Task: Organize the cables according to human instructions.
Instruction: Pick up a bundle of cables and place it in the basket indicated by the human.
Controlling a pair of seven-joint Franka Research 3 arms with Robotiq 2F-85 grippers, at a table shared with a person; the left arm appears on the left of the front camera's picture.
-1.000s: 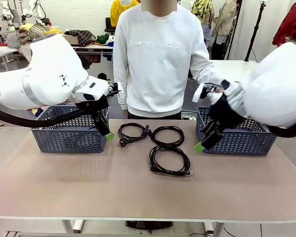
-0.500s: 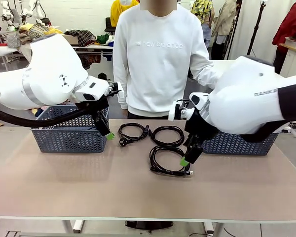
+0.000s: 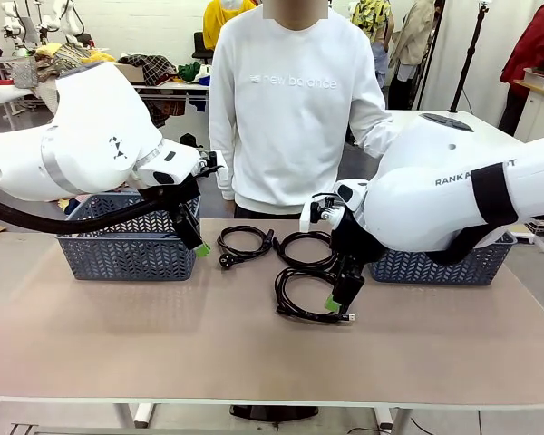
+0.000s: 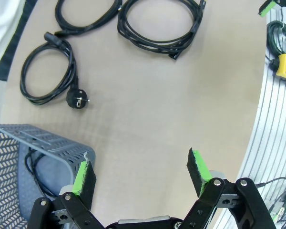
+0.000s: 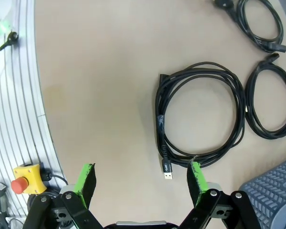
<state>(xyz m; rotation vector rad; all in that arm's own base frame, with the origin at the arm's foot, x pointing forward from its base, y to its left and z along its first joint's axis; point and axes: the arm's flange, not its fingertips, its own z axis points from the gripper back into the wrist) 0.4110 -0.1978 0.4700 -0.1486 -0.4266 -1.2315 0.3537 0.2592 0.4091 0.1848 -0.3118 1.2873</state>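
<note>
Just now the right arm has swung in from the right edge of the front view: a second ago its claw hung against the right basket point(image 3: 435, 267), and now the right claw point(image 3: 334, 299) sits low over the near cable point(image 3: 295, 313) in the middle of the frame. Its jaws are spread as wide as they go and hold nothing. In the right wrist view the two green pads point(image 5: 86, 179) straddle bare surface point(image 5: 100, 95), with that cable's lower edge and flat metal plug point(image 5: 167, 172) just beside the right-hand pad. I judge this to be the approach to a pickup, with no grip made yet.

The left claw point(image 3: 199, 243) has not moved; it hangs wide open and empty at the corner of the left basket point(image 3: 118, 254).

Three cables lie on the surface in front of the person point(image 3: 290, 109): the near one, a left cable point(image 3: 221, 243) ending in a round plug point(image 4: 77, 100), and a far cable point(image 3: 295, 237) partly behind the right arm. A fourth cable point(image 4: 31, 167) lies inside the left basket, at the lower left of the left wrist view.

The cables are thin, black and rubbery, wound in loose round loops that sit flat; the near one has a band of tape on one side. Both baskets are grey-blue plastic with an open zigzag lattice. The surface is matt beige and smooth.
</note>
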